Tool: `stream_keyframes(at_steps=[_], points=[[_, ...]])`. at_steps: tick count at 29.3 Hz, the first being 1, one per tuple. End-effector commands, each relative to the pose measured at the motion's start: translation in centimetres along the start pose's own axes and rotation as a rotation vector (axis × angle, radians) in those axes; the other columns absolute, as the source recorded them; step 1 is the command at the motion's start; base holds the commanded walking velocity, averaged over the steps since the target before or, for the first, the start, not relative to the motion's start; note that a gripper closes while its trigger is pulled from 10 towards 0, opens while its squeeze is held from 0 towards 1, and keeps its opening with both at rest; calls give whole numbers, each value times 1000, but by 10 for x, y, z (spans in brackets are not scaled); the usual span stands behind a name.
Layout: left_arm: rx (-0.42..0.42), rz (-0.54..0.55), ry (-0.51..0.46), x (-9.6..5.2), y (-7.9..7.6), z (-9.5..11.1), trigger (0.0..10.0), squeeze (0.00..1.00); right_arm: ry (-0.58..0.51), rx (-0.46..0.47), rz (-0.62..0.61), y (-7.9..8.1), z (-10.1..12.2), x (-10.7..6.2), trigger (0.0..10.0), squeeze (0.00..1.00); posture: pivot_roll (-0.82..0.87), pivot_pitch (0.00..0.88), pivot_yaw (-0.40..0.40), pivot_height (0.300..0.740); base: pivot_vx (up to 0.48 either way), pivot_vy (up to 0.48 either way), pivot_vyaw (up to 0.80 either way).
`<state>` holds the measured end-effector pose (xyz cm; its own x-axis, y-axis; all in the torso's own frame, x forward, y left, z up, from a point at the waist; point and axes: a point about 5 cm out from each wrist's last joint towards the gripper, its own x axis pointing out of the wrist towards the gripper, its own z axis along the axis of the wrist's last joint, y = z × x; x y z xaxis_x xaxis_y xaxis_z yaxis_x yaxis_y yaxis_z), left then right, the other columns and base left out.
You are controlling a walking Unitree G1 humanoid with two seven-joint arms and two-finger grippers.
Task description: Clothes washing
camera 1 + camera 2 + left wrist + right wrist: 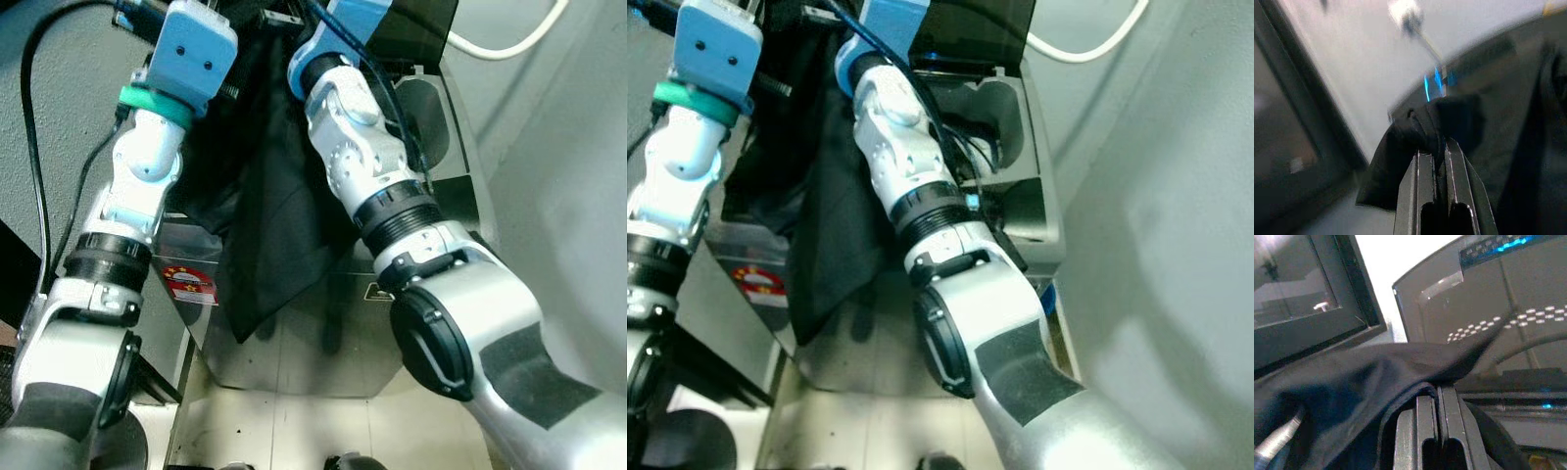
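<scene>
Loading step in hand: limp black cloth garment (269, 211) held aloft in front of the open top-loading grey washing machine (1024, 186).

Left gripper (1439, 147) is clenched on a bunched fold of the garment; right gripper (1437, 394) is pinched on another edge. The fabric is matte, soft and creased, hanging in a long drape between both silver arms and down the machine's smooth metal front, beside a round red sticker (188, 284). Judged next: carry the cloth over the tub opening, lower, then let go.

Garment (265, 225) hangs between both arms, before washing machine (1019, 186).
</scene>
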<state>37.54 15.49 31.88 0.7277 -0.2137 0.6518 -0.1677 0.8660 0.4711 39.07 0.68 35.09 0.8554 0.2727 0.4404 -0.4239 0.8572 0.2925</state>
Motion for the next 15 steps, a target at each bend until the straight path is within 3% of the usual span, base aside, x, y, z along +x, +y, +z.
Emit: stream_keyframes(at_steps=[1, 2, 3, 5, 6, 8, 10, 13, 14, 15], points=[[-45, -16, 150, -13, -5, -23, 10000, 0, 16, -44, 4, 11, -6, -1, 10000, 0, 73, 0, -14, 740, 0, 0, 0], [-136, -28, 262, -23, -8, -37, 10000, 0, 55, -154, -10, 8, -22, -6, 10000, 0, 69, 0, -17, 740, 0, 0, 0], [-136, -28, 262, -23, -8, -37, 10000, 0, 55, -154, -10, 8, -22, -6, 10000, 0, 69, 0, -17, 740, 0, 0, 0], [-317, -71, 378, -35, -12, -49, 10000, 0, 104, -288, -30, -3, -45, -17, 10000, 0, 66, 0, -13, 740, 0, 0, 0], [-317, -71, 378, -35, -12, -49, 10000, 0, 104, -288, -30, -3, -45, -17, 10000, 0, 66, 0, -13, 740, 0, 0, 0], [-419, -112, 382, -41, -8, -49, 10000, 0, 128, -337, -38, -11, -56, -22, 10000, 0, 58, 0, -9, 740, 0, 0, 0], [-419, -107, 370, -42, 2, -50, 10000, 0, 188, -412, -12, -15, -67, -26, 10000, 0, 55, 0, -6, 740, 0, 0, 0], [-410, -109, 358, -40, 6, -49, 10000, 0, 208, -442, 1, -17, -70, -28, 10000, 0, 53, 0, -5, 740, 0, 0, 0], [-378, -113, 347, -37, 11, -47, 10000, 227, 238, -477, 26, -18, -74, -29, 10000, 0, 54, 0, -3, 740, 0, 0, 0], [-378, -113, 347, -37, 11, -47, 10000, 227, 238, -477, 26, -18, -74, -29, 10000, 0, 54, 0, -3, 740, 0, 0, 0]])
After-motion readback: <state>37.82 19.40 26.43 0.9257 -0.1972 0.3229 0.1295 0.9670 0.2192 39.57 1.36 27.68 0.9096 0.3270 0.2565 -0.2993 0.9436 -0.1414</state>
